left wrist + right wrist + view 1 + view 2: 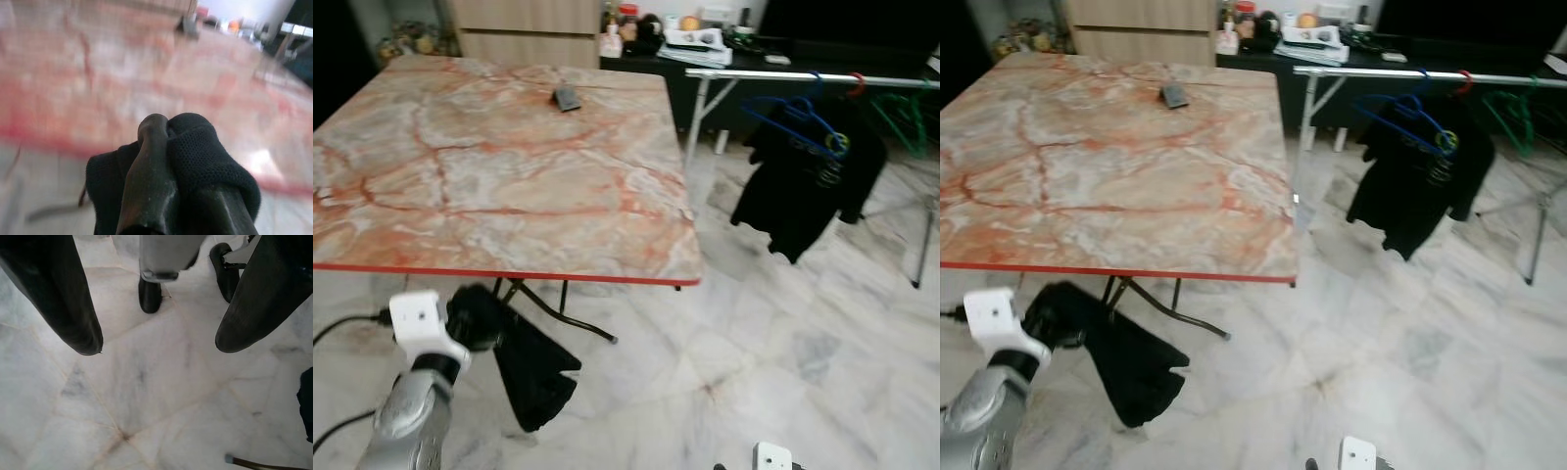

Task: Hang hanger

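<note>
Hanging from left gripper (475,318): black garment (536,377); fingers clamped.

home | marble-top table (489,166) — clothes rack (803,75) — white marble floor (783,333)

The left gripper (168,161) was wrapped in a black garment (533,377), so its fingers were largely buried in the cloth and any hanger inside the cloth could not be made out; the table (146,83) beyond it was a blur. The right arm (771,457) was cut off at the 6 o'clock edge of the eye views. At 1 o'clock the clutter on the dark counter (705,44) was too small to identify, and the rail (783,75) ran out of frame at 3 o'clock.
</note>
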Tool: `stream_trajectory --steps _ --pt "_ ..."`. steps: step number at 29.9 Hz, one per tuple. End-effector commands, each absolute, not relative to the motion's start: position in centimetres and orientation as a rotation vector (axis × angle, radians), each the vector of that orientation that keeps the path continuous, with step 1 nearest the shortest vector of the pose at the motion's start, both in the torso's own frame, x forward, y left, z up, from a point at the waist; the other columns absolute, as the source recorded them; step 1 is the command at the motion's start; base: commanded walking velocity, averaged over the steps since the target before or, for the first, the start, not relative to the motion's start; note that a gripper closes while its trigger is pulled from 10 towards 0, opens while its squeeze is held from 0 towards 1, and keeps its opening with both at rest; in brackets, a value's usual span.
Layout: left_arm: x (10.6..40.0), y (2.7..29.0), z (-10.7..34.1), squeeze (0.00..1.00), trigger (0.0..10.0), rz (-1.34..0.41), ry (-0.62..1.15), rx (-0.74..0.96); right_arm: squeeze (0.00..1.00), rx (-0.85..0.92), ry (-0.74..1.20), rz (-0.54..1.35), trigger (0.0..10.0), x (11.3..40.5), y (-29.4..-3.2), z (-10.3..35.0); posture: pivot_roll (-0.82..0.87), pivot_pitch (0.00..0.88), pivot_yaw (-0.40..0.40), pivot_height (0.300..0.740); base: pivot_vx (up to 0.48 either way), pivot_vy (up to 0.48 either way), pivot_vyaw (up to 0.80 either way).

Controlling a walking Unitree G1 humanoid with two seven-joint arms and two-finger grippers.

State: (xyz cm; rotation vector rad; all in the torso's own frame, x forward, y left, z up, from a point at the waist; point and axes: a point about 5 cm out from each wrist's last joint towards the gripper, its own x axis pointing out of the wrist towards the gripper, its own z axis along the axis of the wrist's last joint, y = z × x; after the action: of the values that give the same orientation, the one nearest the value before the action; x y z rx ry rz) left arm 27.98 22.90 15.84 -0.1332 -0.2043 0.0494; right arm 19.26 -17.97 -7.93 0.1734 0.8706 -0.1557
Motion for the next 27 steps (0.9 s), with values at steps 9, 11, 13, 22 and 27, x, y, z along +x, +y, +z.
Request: stream_trajectory --steps 9,11,13,22,27 --pt "30.4 20.6 23.6 0.0 10.0 -0.092 -0.424 -0.095 0.0 0.171 0.888 -0.167 10.0 18.7 -18.2 -8.2 0.05 0.124 -0.04 0.74 0.382 0.0 0.0" --pt "30.6 20.5 24.3 0.0 10.0 -0.101 -0.44 -0.091 0.0 0.171 0.888 -0.167 10.0 18.7 -18.2 -8.2 0.05 0.124 -0.04 0.74 0.403 0.0 0.0" --pt "31.0 20.3 25.7 0.0 10.0 -0.118 -0.475 -0.081 0.0 0.171 0.888 -0.166 10.0 18.7 -18.2 -8.2 0.06 0.122 -0.04 0.74 0.416 0.0 0.0" --pt "33.5 19.0 30.8 0.0 10.0 -0.198 -0.586 -0.041 0.0 0.171 0.886 -0.161 10.0 18.9 -18.1 -8.1 0.06 0.112 -0.035 0.74 0.441 0.0 0.0" --pt "34.7 18.4 33.2 0.0 10.0 -0.224 -0.638 -0.039 0.0 0.172 0.886 -0.162 10.0 18.9 -18.0 -8.1 0.07 0.108 -0.032 0.74 0.48 0.0 0.0"
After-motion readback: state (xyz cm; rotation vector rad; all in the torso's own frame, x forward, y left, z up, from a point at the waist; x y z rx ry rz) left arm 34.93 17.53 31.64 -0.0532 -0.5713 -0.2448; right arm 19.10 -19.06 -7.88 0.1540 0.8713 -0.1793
